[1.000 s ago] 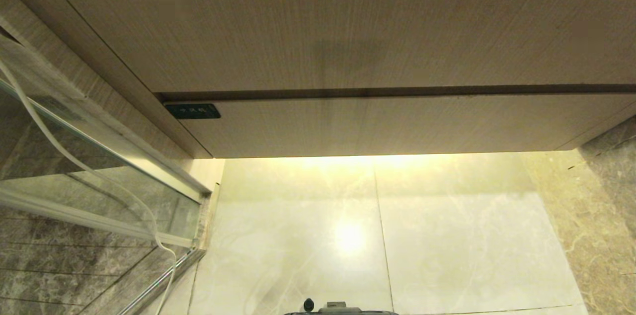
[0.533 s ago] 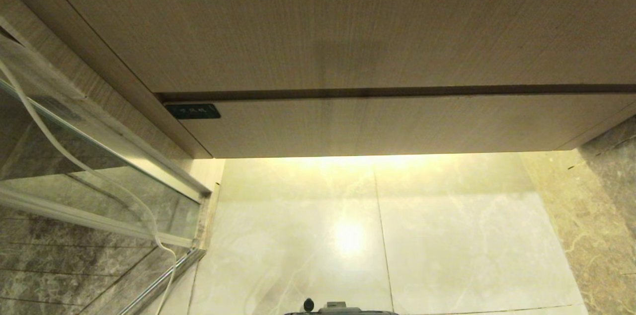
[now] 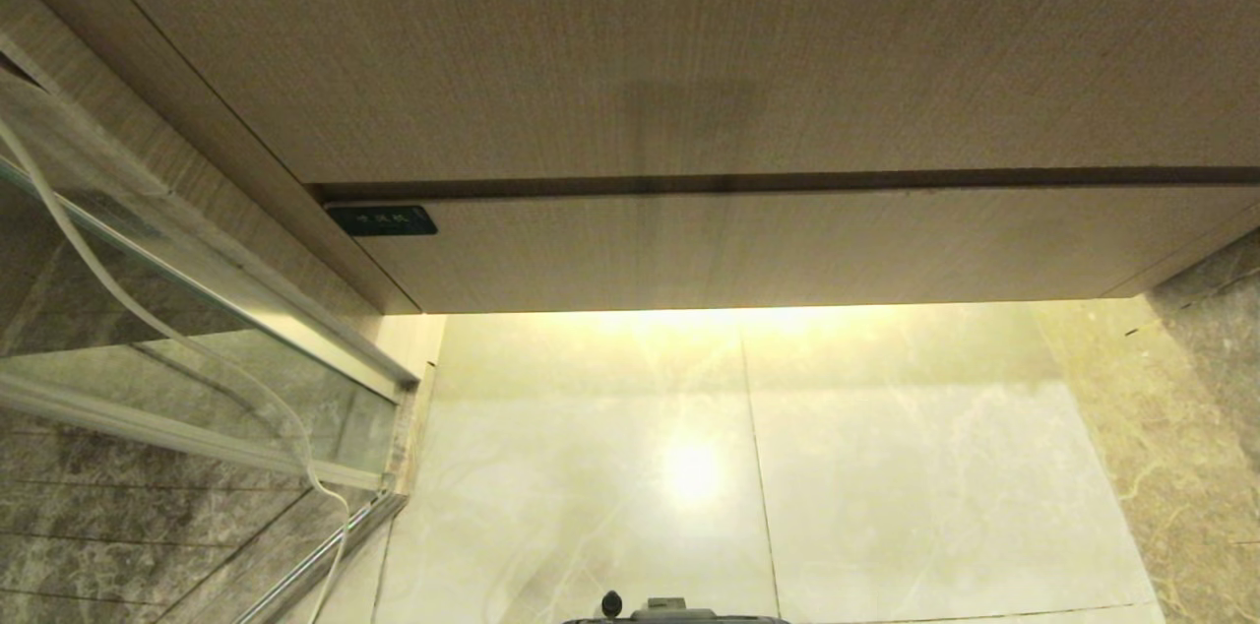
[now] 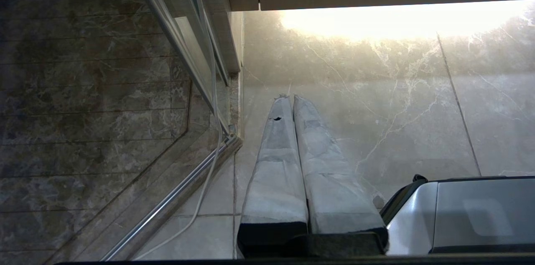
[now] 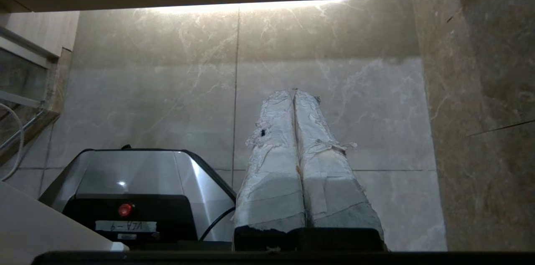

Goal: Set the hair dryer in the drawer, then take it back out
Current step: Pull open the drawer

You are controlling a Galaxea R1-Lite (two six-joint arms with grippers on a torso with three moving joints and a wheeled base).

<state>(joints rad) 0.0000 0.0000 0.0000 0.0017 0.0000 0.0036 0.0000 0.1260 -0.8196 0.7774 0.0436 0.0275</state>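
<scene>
From the head view I have the wide, shallow, light wood-grain drawer shut flush, its flat handle-less front running across the middle of the picture, with the small dark rectangular label at its 9 o'clock corner. The taller plain wood-grain panel sits directly at its 12 o'clock, a thin dark gap between them. The glossy pale marble floor tiles lie at 6 o'clock, lit by a warm strip under the cabinet. A thin white cable trails down past the glass shower partition at 9 o'clock. The hair dryer shows in no view, so I cannot say where it is. Neither arm appears in the head view. The left hand points down at the floor, fingers pressed together, holding nothing. The right hand is likewise fully closed and empty over the tiles, with the robot's silver-and-black base at its 9 o'clock. My judgement: opening the drawer comes first. With no handle, I would catch the front's lower edge or the gap above it, near the middle so it does not rack, and pull straight and slowly. Main risk: taped fingers slipping off the smooth front.
</scene>
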